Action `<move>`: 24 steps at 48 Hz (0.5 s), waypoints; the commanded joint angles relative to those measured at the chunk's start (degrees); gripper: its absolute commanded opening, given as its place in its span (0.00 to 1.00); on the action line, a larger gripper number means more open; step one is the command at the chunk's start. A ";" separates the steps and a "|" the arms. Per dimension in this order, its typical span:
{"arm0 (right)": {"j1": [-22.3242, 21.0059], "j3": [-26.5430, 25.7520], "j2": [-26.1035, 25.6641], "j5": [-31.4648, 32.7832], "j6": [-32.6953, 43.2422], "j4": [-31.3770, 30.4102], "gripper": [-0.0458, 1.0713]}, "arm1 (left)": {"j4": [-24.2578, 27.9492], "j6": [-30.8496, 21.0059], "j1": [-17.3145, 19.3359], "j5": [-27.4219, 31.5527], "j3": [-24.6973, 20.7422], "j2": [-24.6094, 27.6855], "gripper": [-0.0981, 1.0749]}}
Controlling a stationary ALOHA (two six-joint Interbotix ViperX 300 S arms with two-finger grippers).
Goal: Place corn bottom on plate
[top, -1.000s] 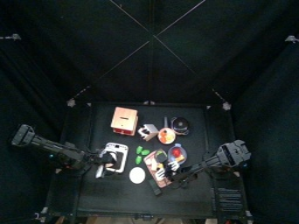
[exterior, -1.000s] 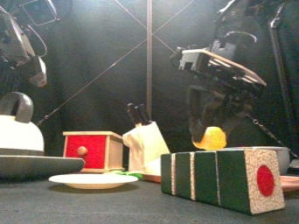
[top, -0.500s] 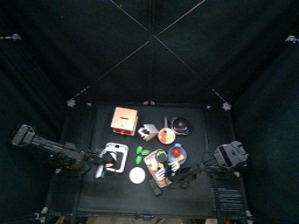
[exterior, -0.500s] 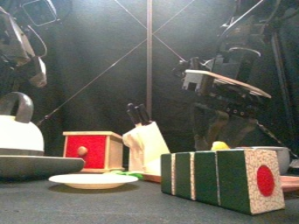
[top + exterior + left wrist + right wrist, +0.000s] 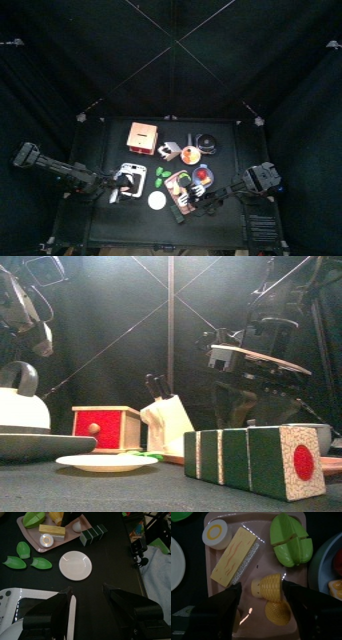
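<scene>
Yellow corn pieces (image 5: 271, 587) are lying directly between and just ahead of the right gripper (image 5: 261, 594), whose jaws are standing spread wide on either side, gripping nothing. The pieces are resting on the pink tray (image 5: 221, 594), beside a cheese slice (image 5: 232, 556) and green leaf (image 5: 290, 539). The white plate (image 5: 79, 565) is sitting off the tray's far side, towards the left gripper (image 5: 88, 599), which is hanging apart and empty short of it. The corn's long axis is running across the jaws' gap. Room around it is looking tight.
</scene>
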 commanded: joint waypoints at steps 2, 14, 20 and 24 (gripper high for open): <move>0.00 -1.14 -1.49 0.09 -0.44 0.18 0.98 | 0.18 0.09 0.18 -0.44 -0.62 -0.09 0.83; 0.18 -1.85 -4.13 0.26 -0.79 -0.09 0.97 | 0.09 0.00 0.26 -0.44 -0.62 -0.09 0.83; 0.26 -1.85 -6.15 0.88 -0.70 -1.41 0.97 | 0.09 0.00 0.18 -0.44 -0.62 -0.09 0.83; 0.26 -2.02 -7.38 1.32 -0.62 -2.90 0.97 | 0.09 0.00 0.26 -0.44 -0.62 -0.09 0.83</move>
